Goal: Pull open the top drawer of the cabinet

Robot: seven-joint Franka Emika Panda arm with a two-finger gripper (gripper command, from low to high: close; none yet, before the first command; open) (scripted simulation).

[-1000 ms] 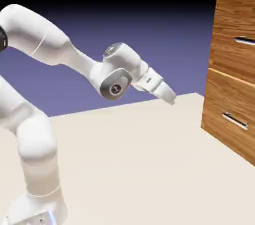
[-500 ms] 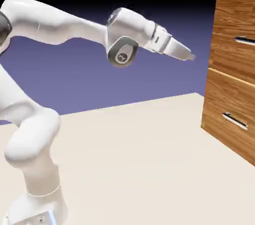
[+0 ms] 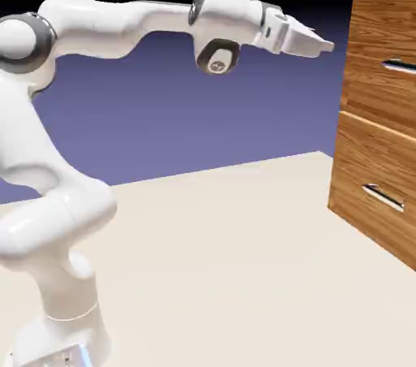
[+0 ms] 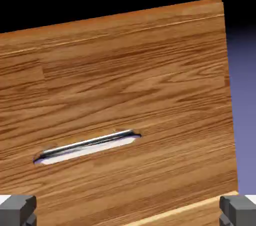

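Wood-grain top drawer (image 4: pixel 125 95) sits shut; pincer (image 3: pixel 321 42) spread wide, near its silver handle (image 4: pixel 87 146), not touching.

Top drawer (image 4: pixel 125 95): brown wood-grain front, filling most of the frame ahead of the tool (image 4: pixel 128 210) and lying tilted across it.
Handle (image 4: pixel 87 146): slim silver bar, sitting ahead of the tool, above and slightly left of the gap between its fingers, apart from them.
Fingers (image 4: pixel 17 209): two grey tips, standing wide apart at the lower corners, gripping nothing.
Backdrop (image 4: pixel 242 110): blue-violet strip, showing beyond the drawer's right edge.
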